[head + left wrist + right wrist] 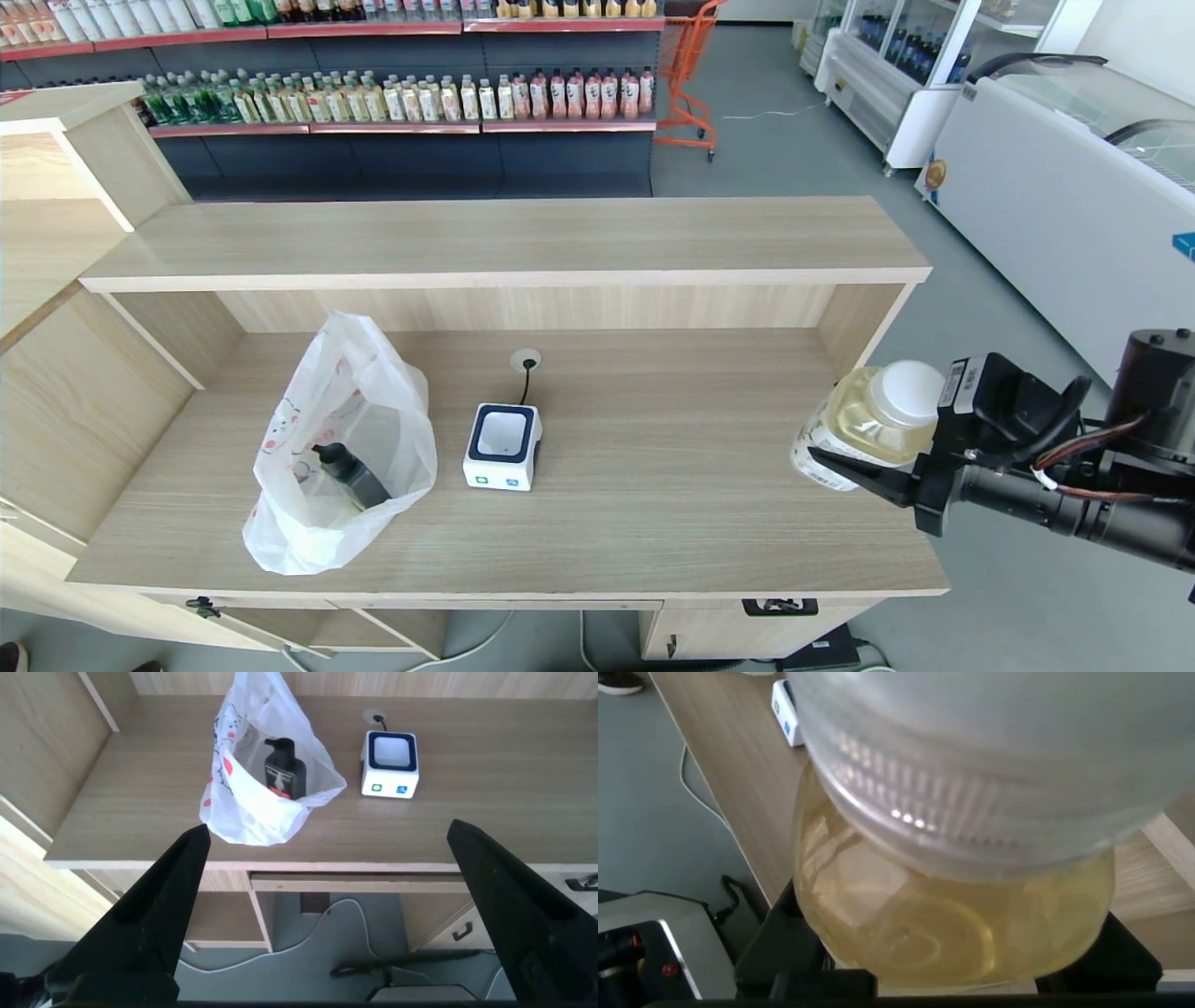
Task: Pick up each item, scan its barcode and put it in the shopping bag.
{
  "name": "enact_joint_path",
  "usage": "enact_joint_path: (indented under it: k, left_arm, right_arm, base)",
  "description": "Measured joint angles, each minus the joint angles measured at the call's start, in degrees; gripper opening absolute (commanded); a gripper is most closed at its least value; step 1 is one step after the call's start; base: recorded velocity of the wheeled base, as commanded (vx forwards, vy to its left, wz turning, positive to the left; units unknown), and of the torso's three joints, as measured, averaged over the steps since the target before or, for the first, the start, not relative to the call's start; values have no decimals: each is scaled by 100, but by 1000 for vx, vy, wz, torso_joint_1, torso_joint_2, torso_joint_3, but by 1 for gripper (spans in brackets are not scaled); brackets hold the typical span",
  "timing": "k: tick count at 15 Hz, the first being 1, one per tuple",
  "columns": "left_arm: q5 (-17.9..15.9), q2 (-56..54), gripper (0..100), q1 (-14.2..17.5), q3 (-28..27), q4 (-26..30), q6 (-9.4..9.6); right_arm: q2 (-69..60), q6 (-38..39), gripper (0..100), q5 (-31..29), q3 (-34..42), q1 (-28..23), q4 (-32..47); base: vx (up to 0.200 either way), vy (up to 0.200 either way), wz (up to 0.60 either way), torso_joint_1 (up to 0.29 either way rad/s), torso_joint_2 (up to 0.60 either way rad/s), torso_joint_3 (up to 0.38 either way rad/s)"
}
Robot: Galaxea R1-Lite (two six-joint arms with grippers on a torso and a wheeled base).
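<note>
Gripping a pale-yellow bottle [864, 425], cap toward its wrist, at the counter's [653, 504] right end, the right gripper [854, 448] has the scanner [504, 446] well to its left (shopping bag [350, 411] farther left).

The right gripper [843, 437] is clamping a bottle [873, 415] between its fingers; the left gripper [327, 833] is holding its fingers wide apart.

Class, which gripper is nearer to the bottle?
Right. The right gripper holds the bottle at the counter's right end; the left gripper hangs before the counter's near edge, facing the bag.
</note>
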Motion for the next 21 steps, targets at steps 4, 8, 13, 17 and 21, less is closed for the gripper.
enact_joint_path:
  k: [4, 8, 13, 17, 21]
  left_arm:
    - [-1, 0, 100, 0, 0, 0, 6]
    - [-4, 0, 100, 0, 0, 0, 11]
    - [0, 0, 100, -2, 0, 0, 16]
    - [-4, 0, 100, 0, 0, 5, 29]
    - [-4, 0, 100, 0, 0, 0, 21]
  right_arm:
    - [-26, 308, 0, -4, -33, 17, -5]
    - [-59, 468, 0, 57, -55, 26, -11]
    - [6, 475, 0, 119, -144, 22, -11]
    - [121, 547, 0, 134, -195, 5, -5]
    - [210, 873, 0, 126, -226, 30, -11]
  base:
    - [0, 200, 0, 1, 2, 2]
    - [0, 200, 0, 5, -1, 0]
    - [40, 40, 0, 2, 1, 3]
    - [200, 0, 0, 2, 4, 0]
    - [150, 0, 0, -3, -4, 2]
